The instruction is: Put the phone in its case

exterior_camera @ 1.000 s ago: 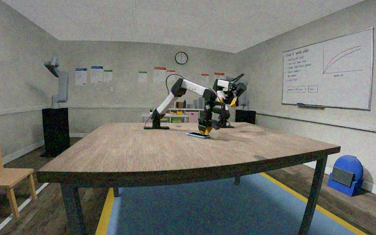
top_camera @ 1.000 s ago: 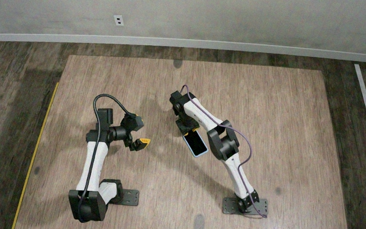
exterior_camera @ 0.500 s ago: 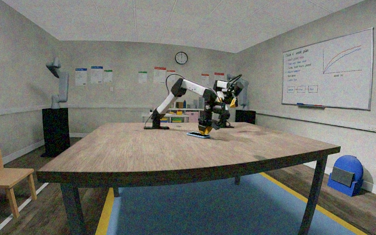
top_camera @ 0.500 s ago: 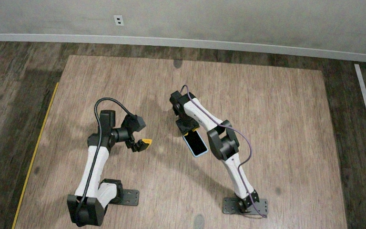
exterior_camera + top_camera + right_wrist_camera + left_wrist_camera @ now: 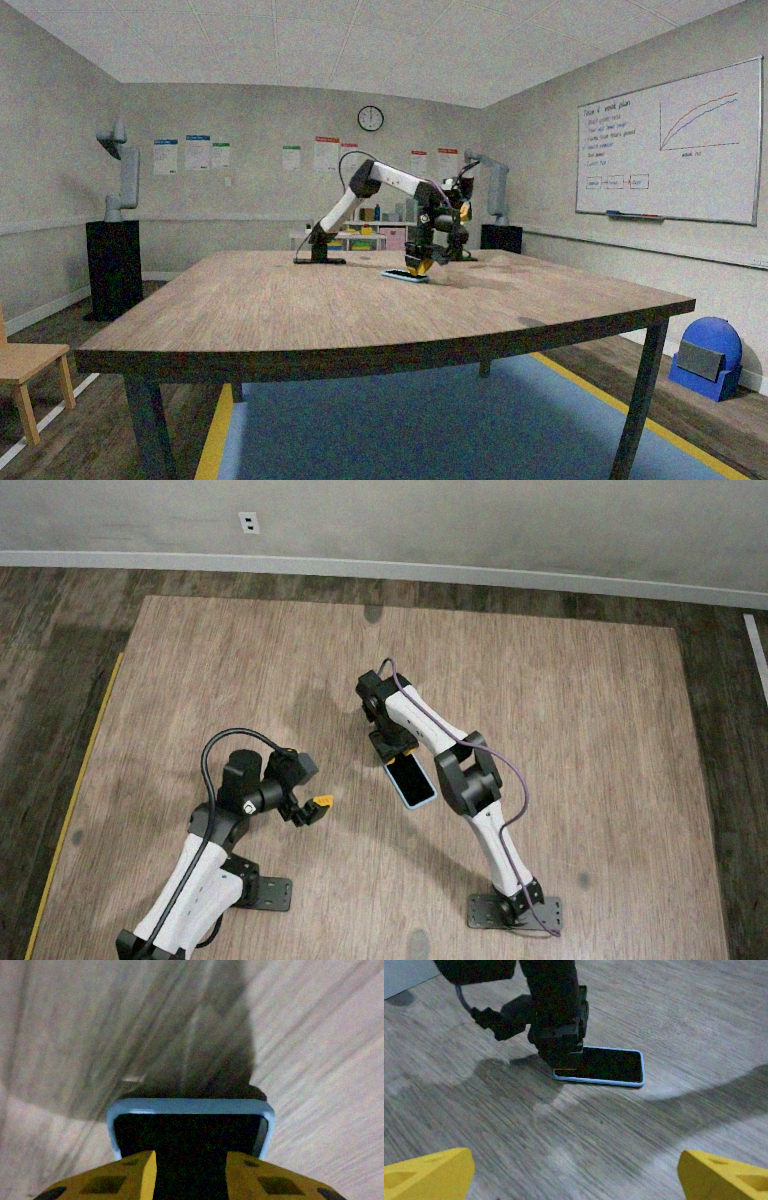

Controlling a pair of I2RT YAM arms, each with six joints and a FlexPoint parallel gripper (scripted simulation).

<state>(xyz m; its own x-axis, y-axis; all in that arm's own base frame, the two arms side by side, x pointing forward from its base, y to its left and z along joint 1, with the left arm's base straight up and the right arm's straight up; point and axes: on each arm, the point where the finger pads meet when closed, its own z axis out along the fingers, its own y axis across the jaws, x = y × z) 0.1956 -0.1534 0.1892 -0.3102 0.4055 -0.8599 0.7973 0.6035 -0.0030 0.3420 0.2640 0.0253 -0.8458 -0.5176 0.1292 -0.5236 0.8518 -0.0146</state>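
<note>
Phone lies screen up within the raised rim of the lt. blue case, flat on the table. R gripper: fingers part-spread, grasping nothing, tips at one end of the screen; contact cannot be confirmed. L gripper: fingers fully released, apart from the work

Handling (est.): phone light, rigid, slick glass, fragile under point load; case prob. flexible, w/ some grip. Apply press force near rim/corners, evenly, w/ both tips; avoid mid-screen. If re-seating is req'd, grasp across the narrow width, on the long sides. Verify seating at the dk. grey strip by one corner, then lift R gripper vert. & withdraw
</note>
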